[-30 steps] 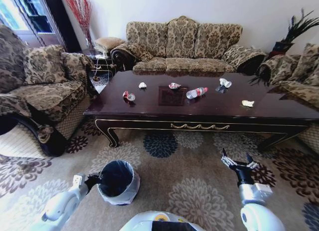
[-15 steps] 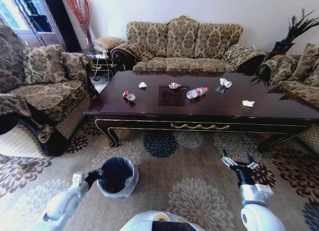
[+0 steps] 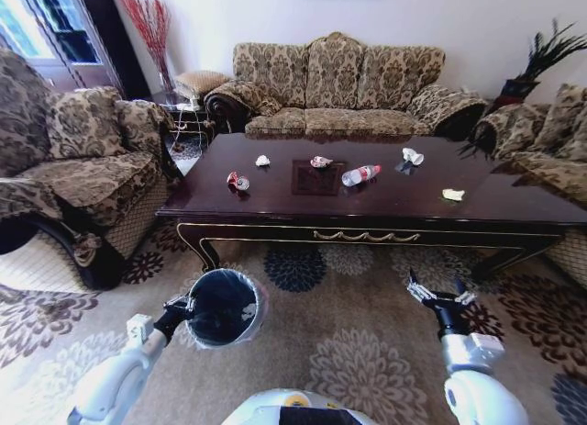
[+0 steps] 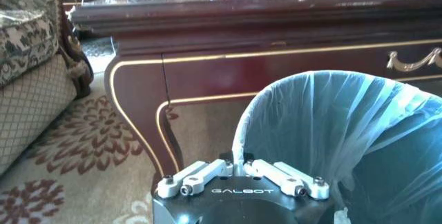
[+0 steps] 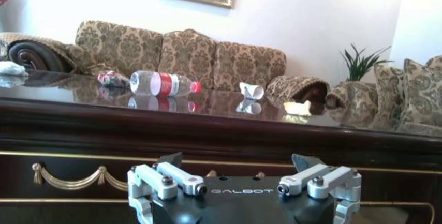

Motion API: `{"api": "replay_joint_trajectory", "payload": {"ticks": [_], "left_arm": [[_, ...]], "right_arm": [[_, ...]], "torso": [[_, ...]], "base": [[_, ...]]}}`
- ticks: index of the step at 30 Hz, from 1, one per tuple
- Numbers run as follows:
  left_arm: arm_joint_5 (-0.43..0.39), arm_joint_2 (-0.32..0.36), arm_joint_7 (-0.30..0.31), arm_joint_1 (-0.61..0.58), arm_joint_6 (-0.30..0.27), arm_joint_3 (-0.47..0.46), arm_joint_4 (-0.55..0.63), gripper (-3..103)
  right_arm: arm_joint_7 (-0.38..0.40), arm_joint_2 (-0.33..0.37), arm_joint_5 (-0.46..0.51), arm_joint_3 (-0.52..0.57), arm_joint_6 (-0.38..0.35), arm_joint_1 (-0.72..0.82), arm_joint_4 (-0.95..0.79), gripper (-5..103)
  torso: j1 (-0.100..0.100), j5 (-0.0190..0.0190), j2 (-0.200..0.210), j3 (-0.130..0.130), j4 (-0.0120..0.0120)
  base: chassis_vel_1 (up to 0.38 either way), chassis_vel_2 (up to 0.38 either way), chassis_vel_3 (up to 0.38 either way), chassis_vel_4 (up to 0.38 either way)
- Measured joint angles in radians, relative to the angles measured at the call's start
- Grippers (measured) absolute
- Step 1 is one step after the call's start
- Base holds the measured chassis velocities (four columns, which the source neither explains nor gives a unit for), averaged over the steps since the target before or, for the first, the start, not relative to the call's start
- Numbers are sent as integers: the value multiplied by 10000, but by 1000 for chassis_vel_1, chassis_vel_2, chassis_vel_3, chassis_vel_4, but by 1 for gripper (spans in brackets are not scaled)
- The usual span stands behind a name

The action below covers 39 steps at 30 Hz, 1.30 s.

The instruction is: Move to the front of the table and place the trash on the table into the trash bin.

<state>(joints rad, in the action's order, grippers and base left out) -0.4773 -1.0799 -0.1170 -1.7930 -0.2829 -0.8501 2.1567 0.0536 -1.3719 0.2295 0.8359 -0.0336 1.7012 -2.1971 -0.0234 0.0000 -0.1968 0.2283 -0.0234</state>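
The dark wooden table stands ahead of me. On it lies the trash: a crushed can, a paper wad, a wrapper, a clear bottle and two more paper scraps. My left gripper is shut on the rim of the trash bin, held off the carpet and tilted, in front of the table's left leg. In the left wrist view the gripper clamps the bin at its bagged rim. My right gripper is open and holds nothing, low before the table's right half, facing the bottle.
A patterned sofa stands behind the table, an armchair to the left and another seat to the right. A patterned carpet covers the floor between me and the table's apron.
The left arm has raised the bin off the carpet and tipped its opening up toward the camera. The view has shifted slightly up and away from the table. The right gripper stays open in place.
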Motion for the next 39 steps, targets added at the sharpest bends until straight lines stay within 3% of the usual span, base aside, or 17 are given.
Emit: {"api": "replay_joint_trajectory", "payload": {"ticks": [17,39], "left_arm": [[54,202,-172,19,-148,-47,-55,2],[93,-70,-286,-40,-1003,-707,805,2]], "right_arm": [[3,35,181,133,12,121,-218,100],[-5,-99,212,119,-108,148,-340,100]], "torso": [[-196,1,-675,479,3],[-505,2,-1622,1115,2]], "base": [[0,0,0,0],[0,0,0,0]]}}
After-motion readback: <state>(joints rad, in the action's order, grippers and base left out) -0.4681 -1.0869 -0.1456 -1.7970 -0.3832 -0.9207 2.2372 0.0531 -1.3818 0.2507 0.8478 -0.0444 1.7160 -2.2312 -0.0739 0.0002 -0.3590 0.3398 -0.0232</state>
